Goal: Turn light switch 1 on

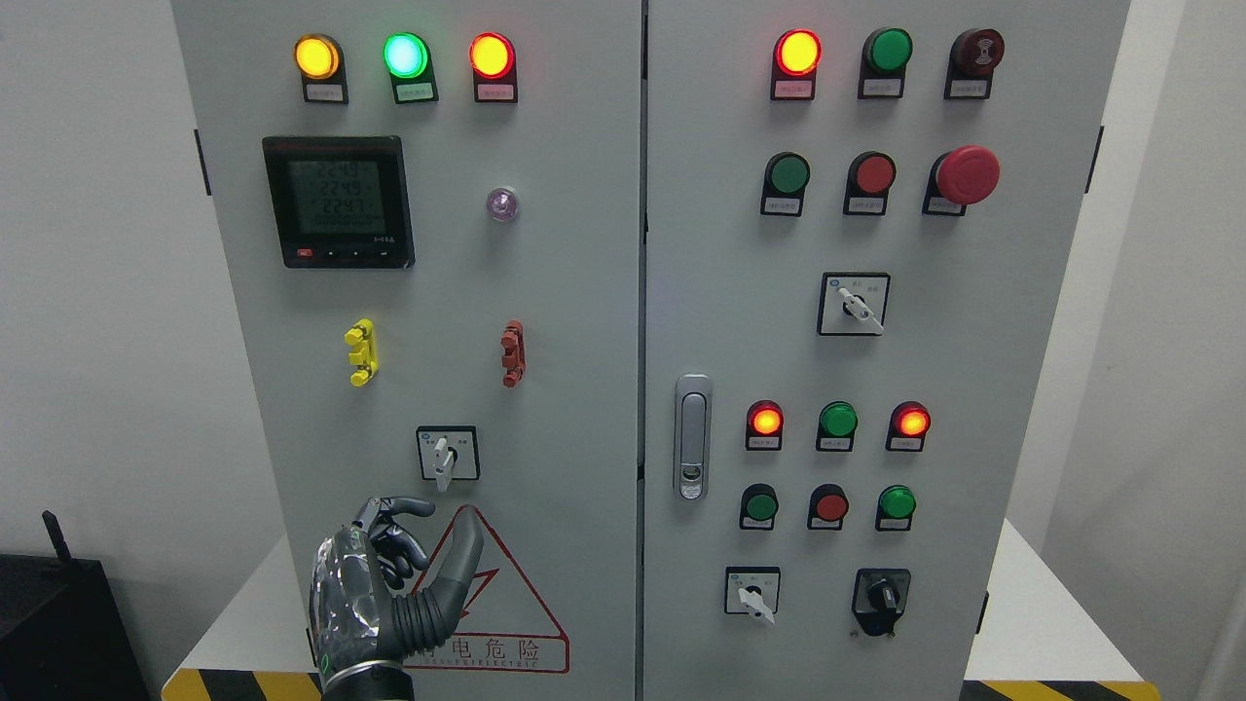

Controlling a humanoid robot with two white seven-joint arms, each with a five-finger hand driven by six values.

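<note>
Grey two-door control cabinet [584,292] on white worktop [1032,604], white walls. Warning triangle [506,604] reads "电危险". Left hand [384,594], fingers loosely curled, grasping nothing, below rotary switch [446,456] on left door.

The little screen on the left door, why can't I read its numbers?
In the head view, the meter display looks dim and its digits blur; the lit lamps, like the green lamp, glow with soft halos; the left hand stays fairly sharp.

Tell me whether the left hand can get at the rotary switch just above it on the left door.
Probably yes. The left hand is raised in front of the left door, just below the rotary switch, and nothing lies between them. The hand holds nothing.
</note>
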